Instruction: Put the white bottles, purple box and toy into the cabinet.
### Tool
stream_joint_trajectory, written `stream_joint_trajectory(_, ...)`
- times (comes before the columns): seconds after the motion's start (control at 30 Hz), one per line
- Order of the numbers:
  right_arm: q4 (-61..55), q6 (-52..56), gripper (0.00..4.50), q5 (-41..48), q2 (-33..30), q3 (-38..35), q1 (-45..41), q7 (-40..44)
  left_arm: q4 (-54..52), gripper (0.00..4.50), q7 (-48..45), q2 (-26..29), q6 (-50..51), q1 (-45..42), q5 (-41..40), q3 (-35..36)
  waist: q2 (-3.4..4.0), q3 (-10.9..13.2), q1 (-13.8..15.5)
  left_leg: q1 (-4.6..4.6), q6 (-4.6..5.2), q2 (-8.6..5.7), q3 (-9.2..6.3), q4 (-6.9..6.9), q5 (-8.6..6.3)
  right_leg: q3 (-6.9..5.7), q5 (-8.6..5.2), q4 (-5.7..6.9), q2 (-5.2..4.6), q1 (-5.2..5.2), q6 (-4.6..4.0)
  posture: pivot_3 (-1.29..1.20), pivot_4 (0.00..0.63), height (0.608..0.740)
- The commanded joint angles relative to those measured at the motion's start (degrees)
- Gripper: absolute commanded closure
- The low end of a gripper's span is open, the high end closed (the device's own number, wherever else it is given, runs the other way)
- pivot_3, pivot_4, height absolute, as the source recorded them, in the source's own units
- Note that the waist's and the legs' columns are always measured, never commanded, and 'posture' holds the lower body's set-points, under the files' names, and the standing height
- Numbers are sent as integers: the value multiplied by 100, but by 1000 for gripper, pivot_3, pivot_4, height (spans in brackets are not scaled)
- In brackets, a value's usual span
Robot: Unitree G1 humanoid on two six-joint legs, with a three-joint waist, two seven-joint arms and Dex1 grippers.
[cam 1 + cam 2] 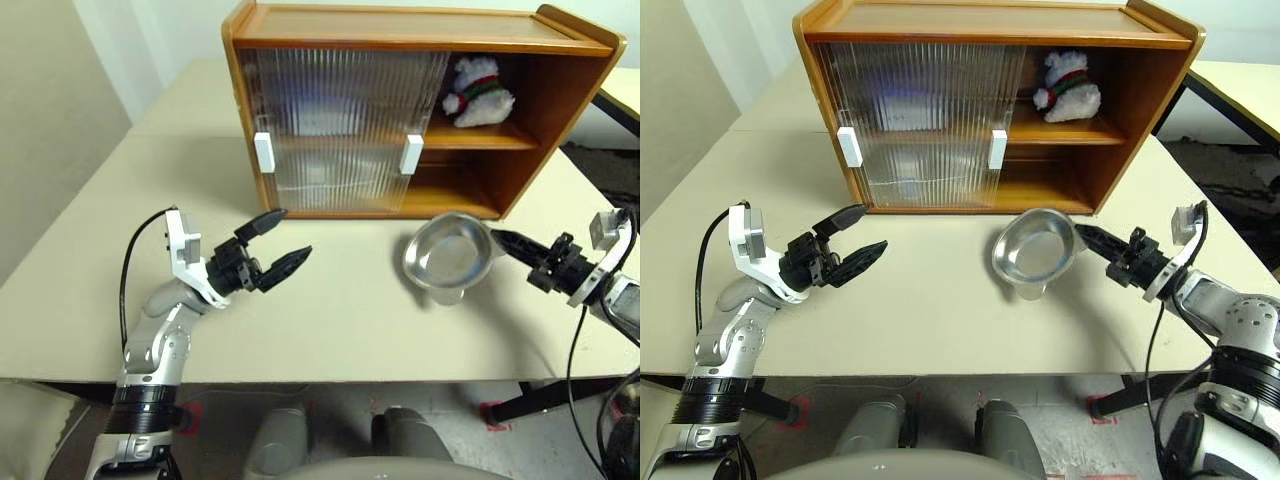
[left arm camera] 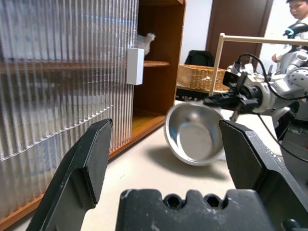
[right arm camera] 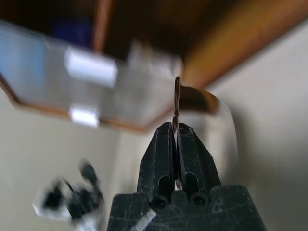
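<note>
Even, soft indoor light fills the head views, with the beige table bright and free of glare. The metal bowl catches pale highlights and throws a faint grey shadow toward 8 o'clock. The cabinet interior stays dim, and its ribbed doors scatter bluish reflections. Straight edges bow slightly toward the corners. The left wrist view is sharp, its near fingers dark. The right wrist view is heavily smeared by motion blur, with only the black fingers crisp.
</note>
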Motion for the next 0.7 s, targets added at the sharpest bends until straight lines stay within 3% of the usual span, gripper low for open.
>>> stream_joint_trajectory(0.03, 104, -114, 4498, 389, 286, -433, -255, -608, 8, 0, -30, 45, -25, -21, 67, -13, 1, -1, -7, 0, 1, 2, 0, 0, 0, 0, -2, 0, 4, 0, -2, 154, 0, 740)
stream_joint_trajectory(0.3, 501, -1019, 4498, 625, 854, -891, -754, -1505, -2, 0, -43, 77, -30, -29, 64, 20, 9, 3, -10, -8, -1, 5, -4, -5, -1, 2, 3, -1, 8, -5, -20, 159, 0, 740)
stream_joint_trajectory(0.7, 1253, -2595, 4498, -53, 1200, -276, -1306, -1485, -29, 0, -30, 78, 2, -62, 63, -3, 20, 6, -153, -6, -1, 6, -5, -6, -1, 1, 5, 3, 7, -5, -23, 154, 0, 740)
